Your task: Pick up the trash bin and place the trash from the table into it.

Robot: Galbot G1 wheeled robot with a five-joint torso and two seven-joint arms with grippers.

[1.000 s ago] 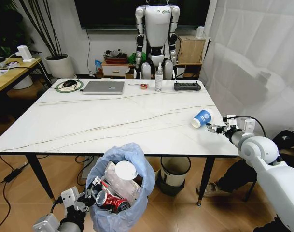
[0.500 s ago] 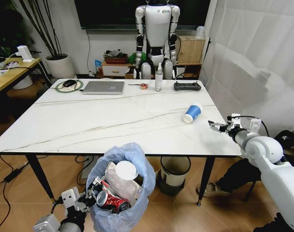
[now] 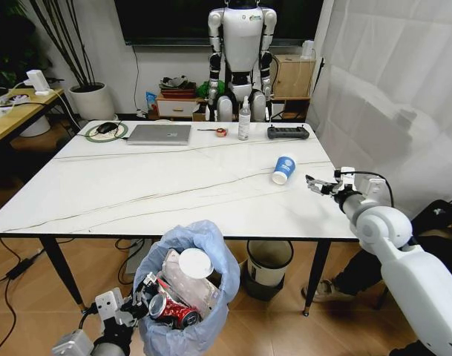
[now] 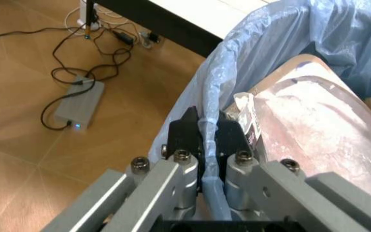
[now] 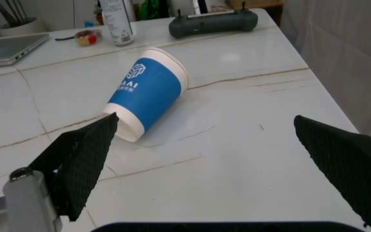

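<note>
Blue paper cup (image 3: 283, 168): white-rimmed, lying on its side, right of centre on the white marble table (image 3: 136, 193).
Right gripper (image 3: 320, 185): fingers spread wide, just right of the cup, not touching.
Trash bin (image 3: 187, 297): blue-bagged, lower centre, holding a red can (image 3: 170, 308).
Left gripper (image 4: 205, 140): pinched on the bag's rim.

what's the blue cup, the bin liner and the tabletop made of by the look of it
Blue cup: likely paper, matte printed wall with a rolled white rim. Bin liner: thin translucent light-blue plastic film, crinkled and glossy, pinched by the left gripper. Table: white marble-look top with thin dark veins and a soft sheen; real stone or laminate can't be told.
</note>
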